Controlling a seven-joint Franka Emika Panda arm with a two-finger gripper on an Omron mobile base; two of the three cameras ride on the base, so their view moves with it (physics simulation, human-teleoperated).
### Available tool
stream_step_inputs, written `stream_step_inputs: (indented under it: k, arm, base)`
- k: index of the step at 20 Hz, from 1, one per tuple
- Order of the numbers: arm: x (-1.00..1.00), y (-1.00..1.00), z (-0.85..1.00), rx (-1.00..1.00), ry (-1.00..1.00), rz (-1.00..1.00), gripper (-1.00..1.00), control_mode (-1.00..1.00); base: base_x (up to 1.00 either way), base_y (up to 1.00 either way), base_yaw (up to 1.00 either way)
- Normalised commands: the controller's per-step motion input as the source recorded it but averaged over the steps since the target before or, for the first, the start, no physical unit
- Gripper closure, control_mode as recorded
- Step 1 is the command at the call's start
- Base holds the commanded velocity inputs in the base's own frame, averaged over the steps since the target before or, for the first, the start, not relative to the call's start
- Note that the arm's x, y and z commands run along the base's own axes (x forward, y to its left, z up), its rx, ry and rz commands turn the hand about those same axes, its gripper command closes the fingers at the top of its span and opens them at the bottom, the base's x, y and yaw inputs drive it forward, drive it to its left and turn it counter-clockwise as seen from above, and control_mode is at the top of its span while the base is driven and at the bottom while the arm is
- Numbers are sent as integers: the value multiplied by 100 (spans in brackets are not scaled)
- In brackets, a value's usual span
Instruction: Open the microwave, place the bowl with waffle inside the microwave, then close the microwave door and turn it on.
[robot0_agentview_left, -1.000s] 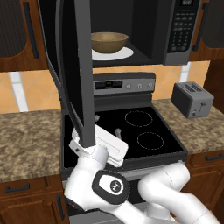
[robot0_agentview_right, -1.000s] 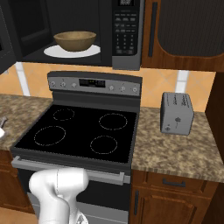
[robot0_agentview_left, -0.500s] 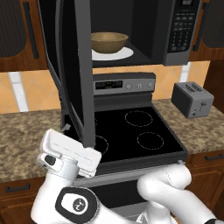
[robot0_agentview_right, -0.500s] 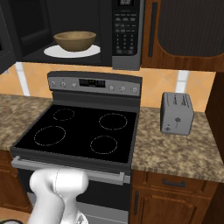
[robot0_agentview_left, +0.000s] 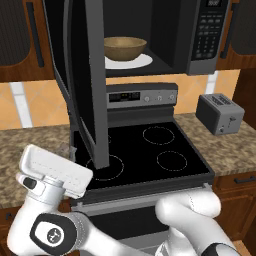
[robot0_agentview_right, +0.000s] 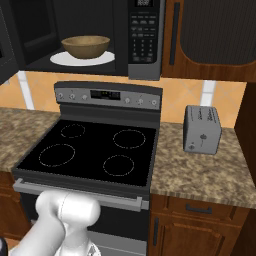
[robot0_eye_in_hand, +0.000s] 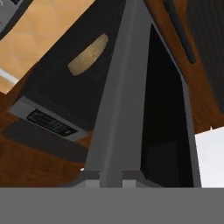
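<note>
Microwave: dark box mounted above the stove, cavity exposed, keypad panel on its right side
Microwave door: swung wide open, standing edge-on in the left base view and hanging out over the left part of the cooktop
Bowl: tan-brown, upright, sitting on the white plate inside the microwave cavity; also seen in the right base view
Waffle: cannot be made out inside the bowl from these angles
Gripper: finger tips sit low at the bottom of the hand view, close together, right under the door's grey edge; whether they pinch the door or merely sit near it cannot be told
Hand view: looks up along the grey edge of the open door, with the bowl a tan shape in the dark cavity beyond
Arm: white wrist block at the lower left of the left base view, below and just left of the door's bottom edge
Stove: black glass cooktop with four burner rings, directly below the microwave
Toaster: grey, on the granite counter right of the stove, well apart from the arm
</note>
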Motion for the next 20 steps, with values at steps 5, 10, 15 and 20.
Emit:
stream_step_inputs:
  k: [5,10,15,20]
  arm:
    - [19,-6,32,23,-10,-5,100,-100]
    - [0,-43,45,34,-11,-10,100,-100]
    - [0,-66,61,35,-10,-11,100,-100]
    - [25,-94,61,34,4,-3,100,-100]
  base:
    - [0,0,0]
    - [0,0,0]
    - [0,0,0]
    - [0,0,0]
